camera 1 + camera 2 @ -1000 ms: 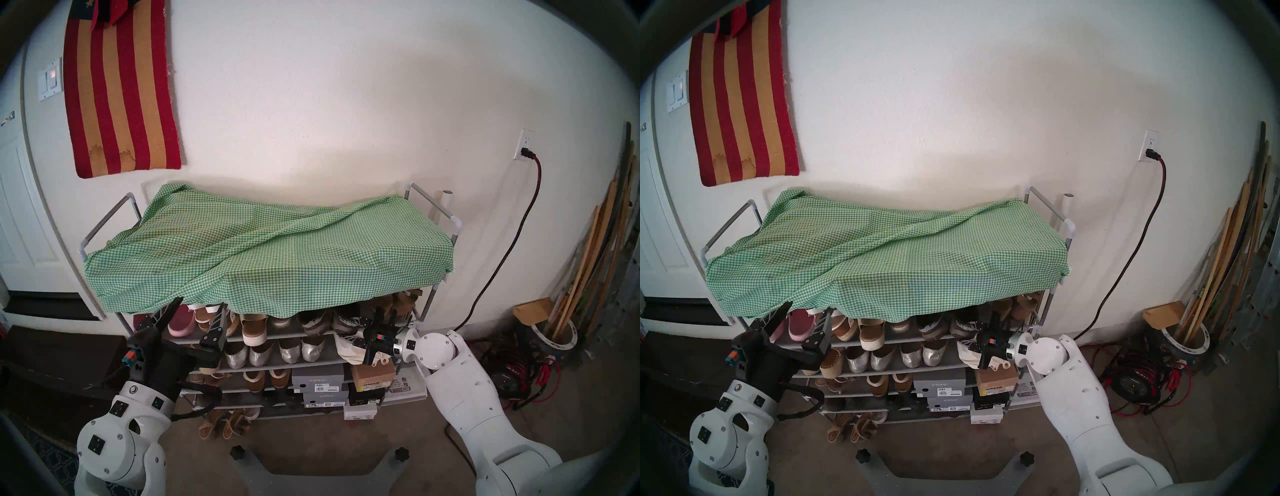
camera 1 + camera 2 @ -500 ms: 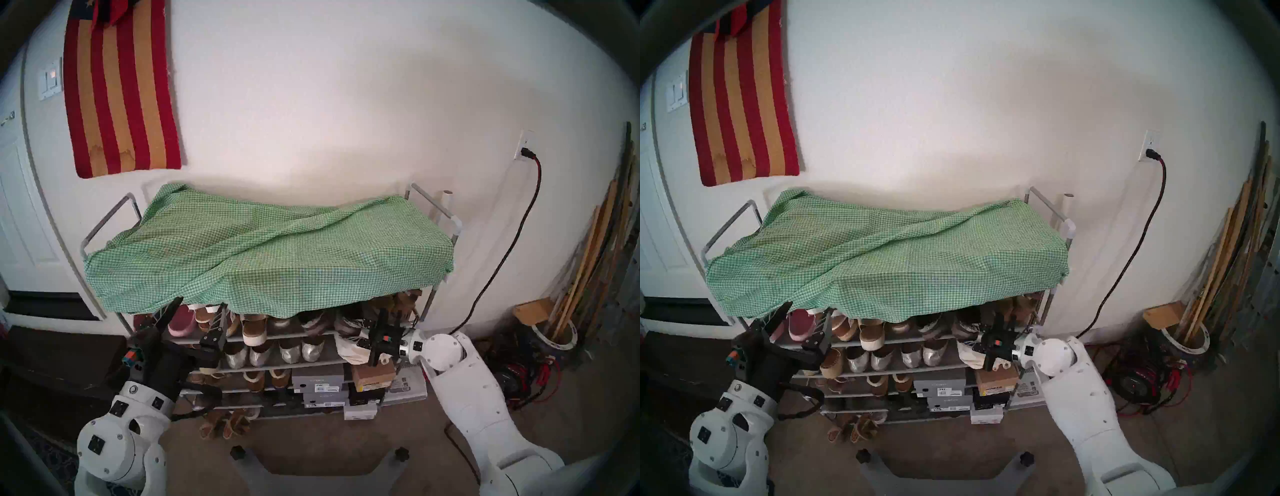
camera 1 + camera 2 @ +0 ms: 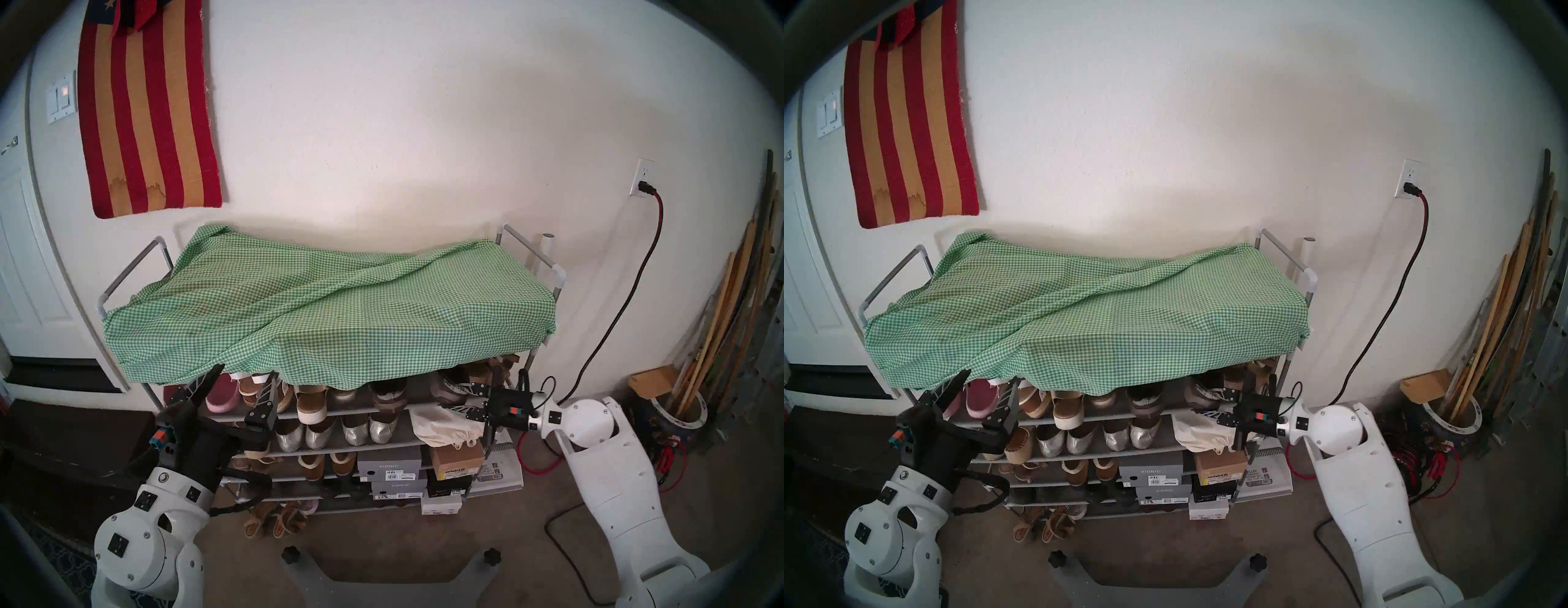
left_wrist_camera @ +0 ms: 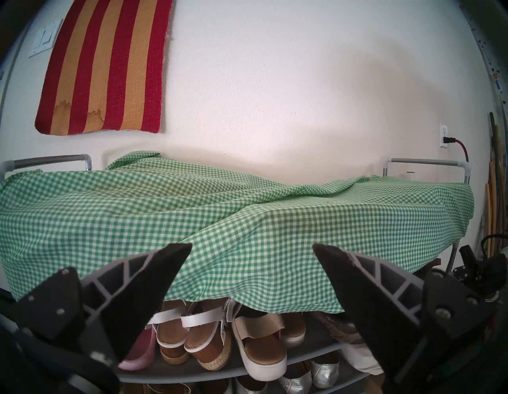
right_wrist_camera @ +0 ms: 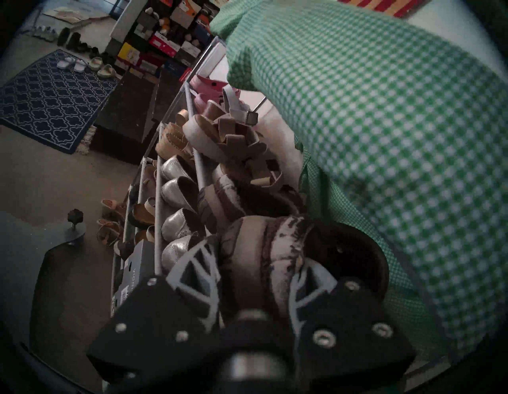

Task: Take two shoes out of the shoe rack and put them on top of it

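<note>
Right pincer (image 5: 258, 278) now clamped on a clog (image 5: 264, 247) and drawn back from the rack (image 3: 509, 473) to its right end; first pull-out judged underway. Second clog (image 3: 388, 395) left on the shelf under the cloth (image 3: 331, 314). Right arm reached in nearly level, angled left. Left pincer (image 4: 251, 264) held fully spread, empty, level before the cloth.

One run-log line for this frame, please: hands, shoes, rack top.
right hand: shut on brown clog, at shelf edge | left hand: open, empty | second clog: shelved | gingham cloth: no shoes
</note>
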Motion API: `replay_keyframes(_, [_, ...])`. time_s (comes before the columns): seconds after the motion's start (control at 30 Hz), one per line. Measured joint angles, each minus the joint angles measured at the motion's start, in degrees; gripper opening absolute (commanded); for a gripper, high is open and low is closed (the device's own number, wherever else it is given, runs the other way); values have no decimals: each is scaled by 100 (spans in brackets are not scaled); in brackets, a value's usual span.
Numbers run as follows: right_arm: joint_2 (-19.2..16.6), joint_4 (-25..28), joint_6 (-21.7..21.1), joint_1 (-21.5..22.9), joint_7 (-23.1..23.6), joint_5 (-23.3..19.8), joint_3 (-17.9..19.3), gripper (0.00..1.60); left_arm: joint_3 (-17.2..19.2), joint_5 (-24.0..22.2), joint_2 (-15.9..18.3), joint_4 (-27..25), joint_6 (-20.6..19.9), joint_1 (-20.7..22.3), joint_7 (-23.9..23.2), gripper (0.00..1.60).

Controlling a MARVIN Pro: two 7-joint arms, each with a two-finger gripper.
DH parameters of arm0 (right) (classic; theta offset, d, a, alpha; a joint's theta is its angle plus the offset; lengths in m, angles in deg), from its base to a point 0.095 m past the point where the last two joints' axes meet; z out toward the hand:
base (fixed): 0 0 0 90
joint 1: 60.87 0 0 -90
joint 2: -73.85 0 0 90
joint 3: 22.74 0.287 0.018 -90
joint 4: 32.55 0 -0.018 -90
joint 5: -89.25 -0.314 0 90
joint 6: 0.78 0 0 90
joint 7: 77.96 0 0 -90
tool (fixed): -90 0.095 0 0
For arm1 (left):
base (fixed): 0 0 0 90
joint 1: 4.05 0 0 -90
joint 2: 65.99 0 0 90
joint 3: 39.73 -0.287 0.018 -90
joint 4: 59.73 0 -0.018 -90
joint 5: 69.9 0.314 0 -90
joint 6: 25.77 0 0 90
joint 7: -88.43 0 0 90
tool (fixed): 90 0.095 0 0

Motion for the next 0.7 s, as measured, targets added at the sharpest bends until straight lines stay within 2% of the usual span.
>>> replay_keyframes(0.4, [-334, 1035, -90, -875, 908, -965, 310, 0, 0, 0, -1, 1, 3, 0, -1, 160])
replay_keyframes(0.47, [-342, 1081, -109, -915, 949, -1003, 312, 0, 0, 0, -1, 1, 3, 0, -1, 160])
replay_keyframes(0.7, [-455, 1764, -386, -1464, 1460, -1395, 332, 0, 0, 0, -1, 1, 5, 0, -1, 160])
